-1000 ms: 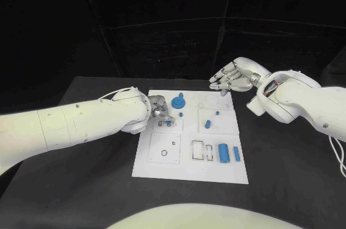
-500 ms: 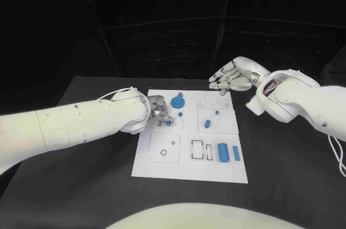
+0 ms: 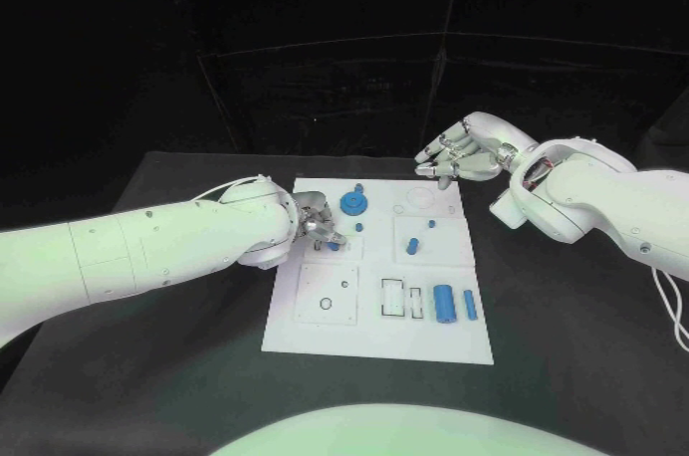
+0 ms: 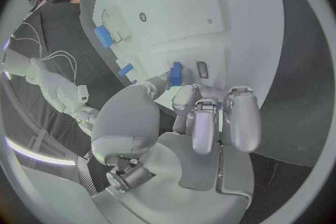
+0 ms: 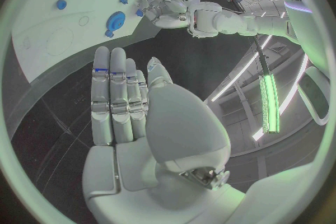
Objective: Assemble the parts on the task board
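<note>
The white task board (image 3: pixel 376 322) lies in the middle of the black table. My left hand (image 3: pixel 318 226) is over the board's left middle and pinches a small blue part (image 4: pixel 175 74) between thumb and finger, its tip at the board beside a small slot (image 4: pixel 201 69). My right hand (image 3: pixel 461 153) hovers above the board's far right corner with its fingers (image 5: pixel 115 92) straight and nothing in them. A blue round gear (image 3: pixel 354 202), a short blue peg (image 3: pixel 413 245), a blue cylinder (image 3: pixel 445 304) and a blue bar (image 3: pixel 471 306) rest on the board.
Empty cut-outs (image 3: pixel 400 299) sit beside the cylinder, and a small hole (image 3: pixel 326 304) is in the near-left panel. Black table (image 3: pixel 574 337) surrounds the board on all sides.
</note>
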